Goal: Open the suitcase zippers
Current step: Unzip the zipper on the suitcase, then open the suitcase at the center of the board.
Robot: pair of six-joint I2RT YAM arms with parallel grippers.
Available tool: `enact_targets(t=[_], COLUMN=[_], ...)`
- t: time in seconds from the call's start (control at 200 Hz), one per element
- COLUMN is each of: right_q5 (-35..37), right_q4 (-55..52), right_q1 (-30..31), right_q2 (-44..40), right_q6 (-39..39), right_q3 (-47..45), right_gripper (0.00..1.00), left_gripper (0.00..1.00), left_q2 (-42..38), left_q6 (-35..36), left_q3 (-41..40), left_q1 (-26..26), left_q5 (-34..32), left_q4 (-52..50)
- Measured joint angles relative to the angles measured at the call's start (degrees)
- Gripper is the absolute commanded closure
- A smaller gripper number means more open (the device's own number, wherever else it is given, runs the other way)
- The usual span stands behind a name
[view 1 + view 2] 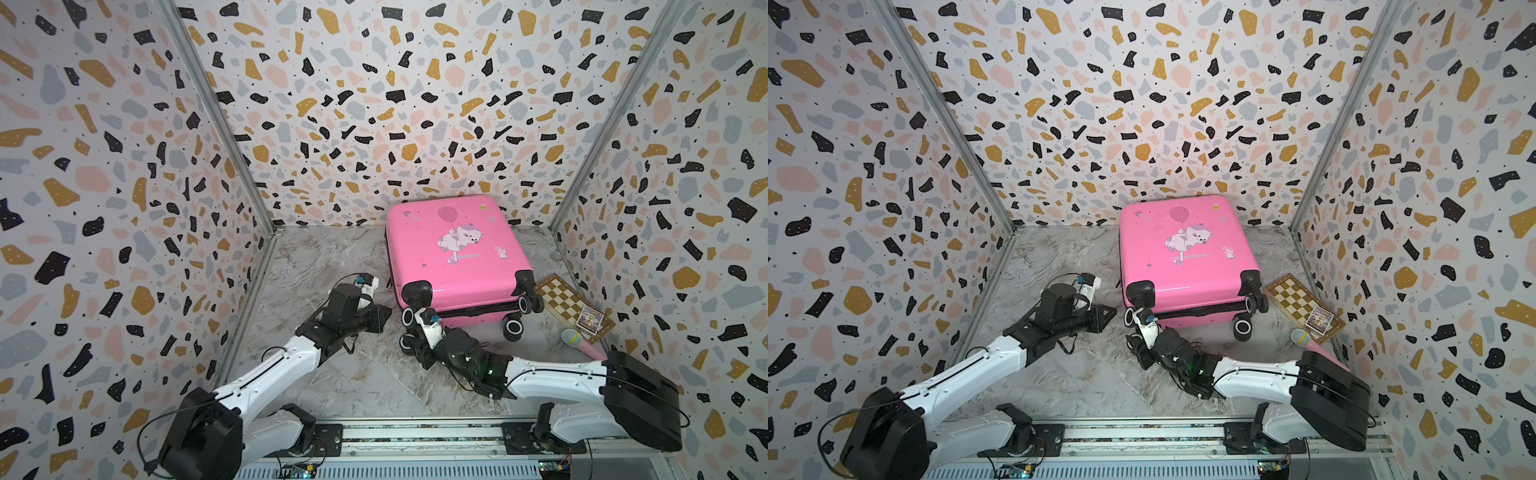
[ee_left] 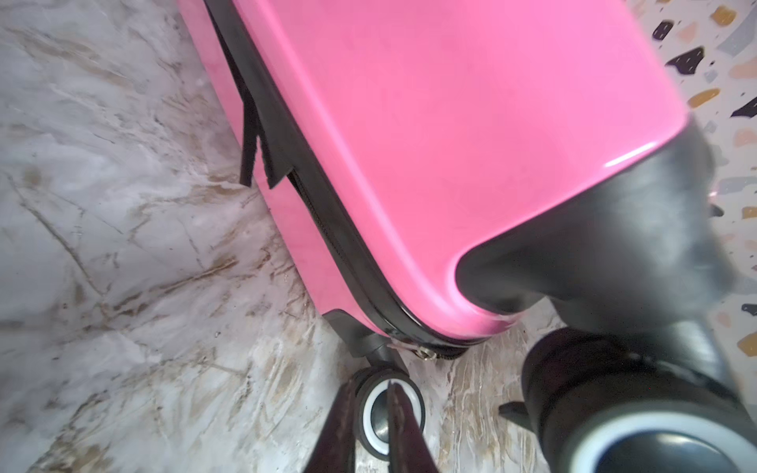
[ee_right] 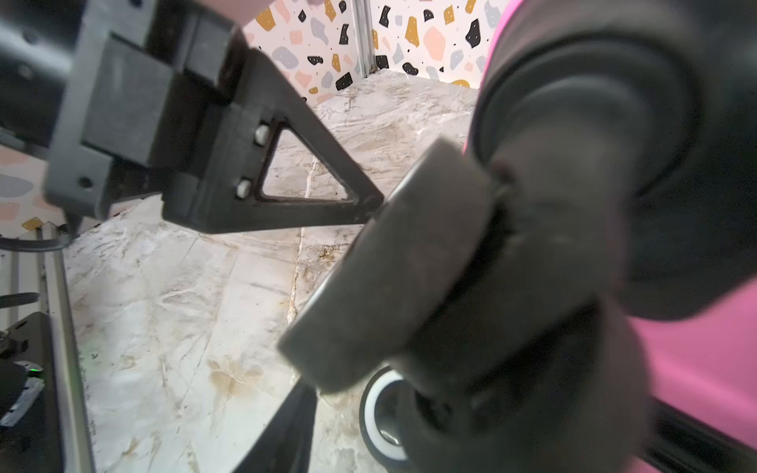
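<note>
The pink suitcase (image 1: pixel 453 249) lies flat near the back wall, its black wheels toward the front. In the left wrist view the black zipper band (image 2: pixel 327 196) runs along the shell edge. A small metal slider (image 2: pixel 424 352) sits at the corner by a wheel, and two black pull tabs (image 2: pixel 254 151) hang farther along. My left gripper (image 2: pixel 370 389) is slightly open and empty, its tip beside the front left corner (image 1: pixel 384 313). My right gripper (image 1: pixel 409 334) is low among the front left wheels. One of its fingers (image 3: pixel 286 430) stands well to the side; the other is hidden behind a blurred wheel (image 3: pixel 389 266).
A wooden chessboard (image 1: pixel 569 303) with a small card box (image 1: pixel 590 320) lies right of the suitcase. A pink toy microphone (image 1: pixel 577 340) rests by the right arm. Patterned walls close three sides, and a metal rail (image 1: pixel 415 432) runs along the front.
</note>
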Motion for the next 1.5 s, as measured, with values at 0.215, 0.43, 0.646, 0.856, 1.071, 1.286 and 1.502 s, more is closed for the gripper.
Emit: enact_targets(t=[0.215,0.43,0.646,0.856,1.071,1.286,1.502], right_q5=[1.2,0.0,-7.7,-13.7,-19.6,-29.7,-34.6], right_q4=[-14.5,-31.2,-41.6,-47.9,-48.2,-43.8,-40.6], right_q1=[-3.6,-15.7,-36.4,-52.5,-63.6,-69.0,-70.5], right_q2=[-14.0,-21.2,-22.2,-20.0,-18.9,-15.8,-13.4], right_q6=[1.8,2.0,-0.2,-2.4,-2.7,-1.8,-1.0], right_q3=[0.0,6.3,12.8,16.2,15.9,11.7,7.1], right_gripper=[0.01,0.0,0.0,0.01,0.07,0.13,0.15], left_gripper=[0.17,0.01,0.01,0.01,0.01,0.01,0.01], left_q2=[-7.0,-8.9,-7.6,-7.6,-7.6,-7.6,-7.6], left_q6=[0.3,1.2,2.6,4.0,4.5,4.6,4.6], left_q3=[-5.3,-6.9,-6.9,-6.9,-6.9,-6.9,-6.9], left_q1=[0.0,-0.6,-3.8,-5.4,-5.4,-5.4,-5.4], left_q5=[-1.8,-1.6,-1.8,-2.4,-3.6,-3.8,-3.9], left_q4=[3.8,7.0,8.1,8.2,8.2,8.3,8.3])
